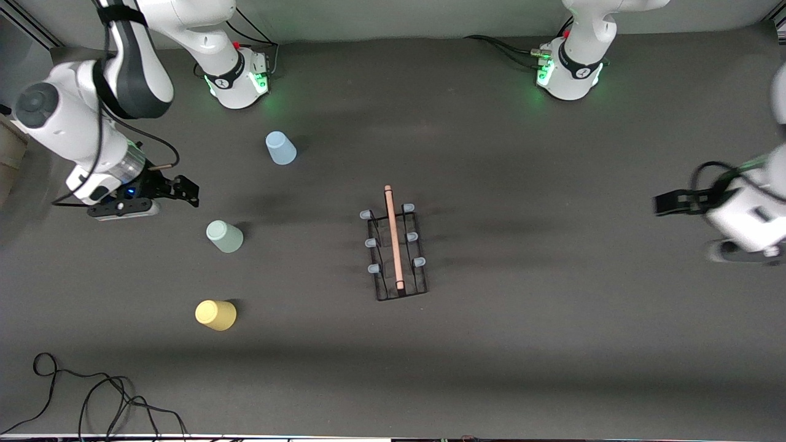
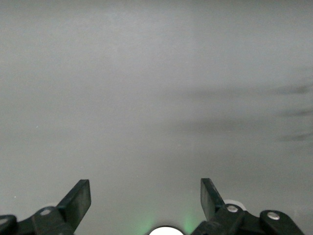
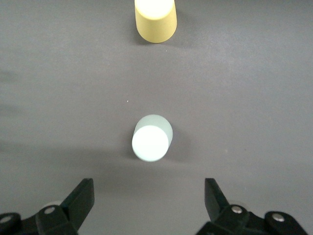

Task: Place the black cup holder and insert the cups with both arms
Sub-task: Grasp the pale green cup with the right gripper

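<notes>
front view: the black cup holder [image 1: 396, 252] stands mid-table, its wooden rod handle [image 1: 393, 237] running toward and away from the camera. three cups rest upside down toward the right arm's end: light blue cup [image 1: 280, 148] farthest from the camera, sage green cup [image 1: 224, 236] in the middle, yellow cup [image 1: 215, 315] nearest. the right gripper [image 1: 184, 190] hangs spread and empty just beside the green cup, so the right arm is plainly the closer one for the cups. the left gripper [image 1: 666, 202] waits at the left arm's end, well apart from the holder.

left wrist view: left gripper [image 2: 145, 196] spread wide over bare table, nothing between its fingers.

right wrist view: right gripper [image 3: 149, 198] open, green cup [image 3: 152, 137] straight ahead, centred between the fingers; yellow cup [image 3: 155, 20] farther along the same line.
</notes>
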Available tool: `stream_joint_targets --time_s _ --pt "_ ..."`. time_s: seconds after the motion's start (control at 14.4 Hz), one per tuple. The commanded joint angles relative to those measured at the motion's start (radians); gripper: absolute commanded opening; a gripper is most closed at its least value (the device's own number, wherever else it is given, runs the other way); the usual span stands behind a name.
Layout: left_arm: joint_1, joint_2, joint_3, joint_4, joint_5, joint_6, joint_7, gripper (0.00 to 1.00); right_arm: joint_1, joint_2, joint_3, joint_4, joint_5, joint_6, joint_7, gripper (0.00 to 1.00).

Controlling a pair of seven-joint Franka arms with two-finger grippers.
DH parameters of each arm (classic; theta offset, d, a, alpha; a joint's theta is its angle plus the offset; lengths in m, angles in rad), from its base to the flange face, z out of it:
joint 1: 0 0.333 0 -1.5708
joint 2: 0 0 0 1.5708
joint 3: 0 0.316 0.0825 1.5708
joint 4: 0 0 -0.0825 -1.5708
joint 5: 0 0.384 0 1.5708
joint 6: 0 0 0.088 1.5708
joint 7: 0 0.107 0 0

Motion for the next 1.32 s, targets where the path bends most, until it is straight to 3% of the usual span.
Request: stream_joint_targets --time_s 0.0,0.42,0.83,1.04,1.11,1.25 --pt "0.028 -0.088 -0.013 -0.124 -0.013 0.022 0.033 0.99 0.007 0.106 -0.006 -0.041 0.001 0.176 -0.017 1.00" --pt "0.038 -0.246 -0.016 -0.395 -0.047 0.209 0.052 0.99 0.017 0.300 -0.005 -0.057 0.001 0.425 -0.017 1.00" --pt "0.035 -0.254 -0.020 -0.403 -0.045 0.199 0.058 0.99 0.038 0.341 -0.005 -0.074 0.001 0.447 -0.017 1.00" --pt "0.033 -0.254 -0.022 -0.402 -0.045 0.200 0.058 0.99 0.038 0.341 -0.006 -0.072 0.001 0.424 -0.017 0.50" --pt "0.033 -0.254 -0.022 -0.400 -0.047 0.200 0.058 0.99 0.038 0.337 -0.006 -0.071 0.001 0.411 -0.019 0.39" --pt "0.034 -0.254 -0.022 -0.400 -0.047 0.200 0.058 0.99 0.036 0.314 -0.006 -0.060 0.001 0.381 -0.020 0.35"
